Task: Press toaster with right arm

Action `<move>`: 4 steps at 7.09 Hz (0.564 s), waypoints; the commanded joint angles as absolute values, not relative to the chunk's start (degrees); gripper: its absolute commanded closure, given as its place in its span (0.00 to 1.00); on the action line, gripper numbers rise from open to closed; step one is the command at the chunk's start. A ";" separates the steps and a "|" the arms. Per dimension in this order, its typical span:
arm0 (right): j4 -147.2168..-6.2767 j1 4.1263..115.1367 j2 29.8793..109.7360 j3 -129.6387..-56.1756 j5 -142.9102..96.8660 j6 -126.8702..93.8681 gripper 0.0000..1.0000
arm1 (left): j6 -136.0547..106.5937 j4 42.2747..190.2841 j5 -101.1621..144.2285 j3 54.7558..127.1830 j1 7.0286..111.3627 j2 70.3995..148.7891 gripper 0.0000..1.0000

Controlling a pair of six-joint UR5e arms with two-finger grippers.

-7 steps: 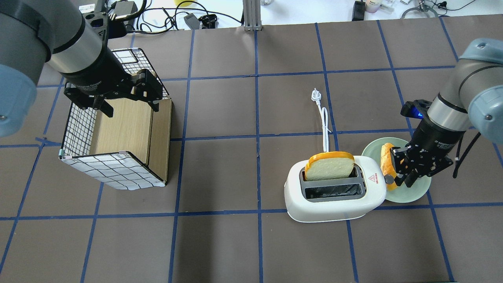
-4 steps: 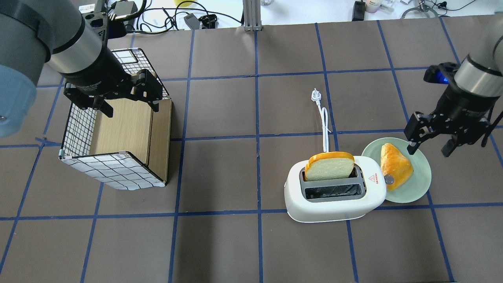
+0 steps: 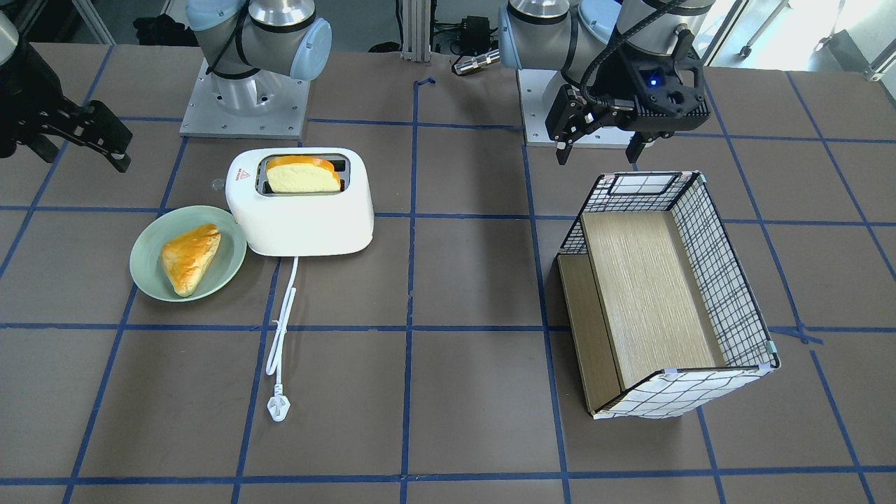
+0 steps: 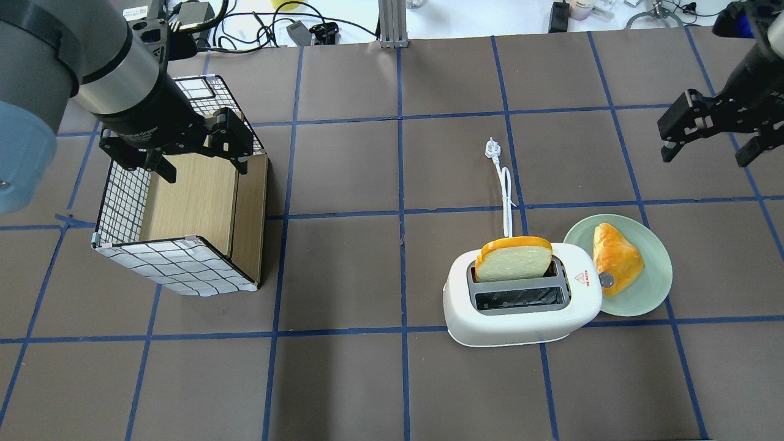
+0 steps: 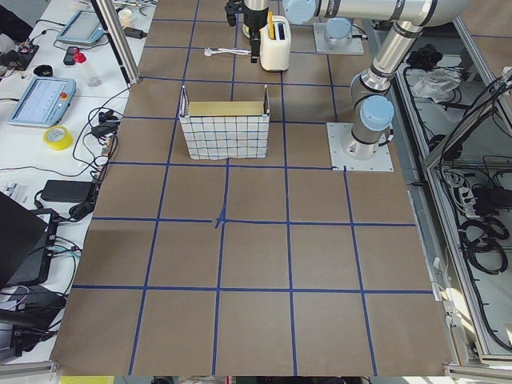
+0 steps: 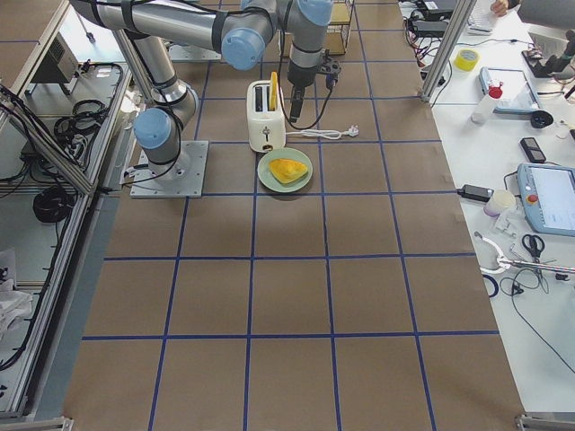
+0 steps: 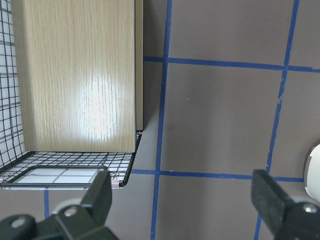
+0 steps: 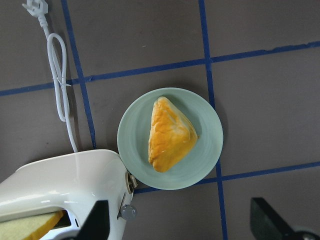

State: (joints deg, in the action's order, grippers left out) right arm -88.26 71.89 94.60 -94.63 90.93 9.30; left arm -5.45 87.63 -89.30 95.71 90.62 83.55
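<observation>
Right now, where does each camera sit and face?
Front-facing: across the table, facing the robot; both bases, left gripper.
Overhead: behind the robot, looking down; both arms, right gripper.
Exterior left: left table end; left arm near.
Exterior right: right table end; right arm near.
Left wrist: down onto basket; own fingertips.
Right wrist: down onto plate; own fingertips.
Shared: front-facing and overhead both show toaster and basket.

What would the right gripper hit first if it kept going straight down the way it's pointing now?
Probably the bare table just beside the green plate, not the toaster. In the right wrist view, the line of the open right gripper falls just past the plate's rim; depth is unclear.
</observation>
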 commanded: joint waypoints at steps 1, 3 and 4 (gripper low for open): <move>-89.74 75.56 94.92 -94.48 90.70 2.51 0.00 | -5.45 87.63 -89.30 95.71 90.62 83.58 0.00; -89.82 82.49 94.83 -94.74 90.88 -4.80 0.00 | -5.45 87.63 -89.30 95.71 90.62 83.58 0.00; -89.82 84.97 94.92 -94.57 91.05 -6.83 0.00 | -5.45 87.63 -89.30 95.71 90.62 83.58 0.00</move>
State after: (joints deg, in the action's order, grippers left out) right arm -89.79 81.50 94.86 -94.60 90.90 -3.57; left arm -5.45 87.63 -89.30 95.71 90.61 83.58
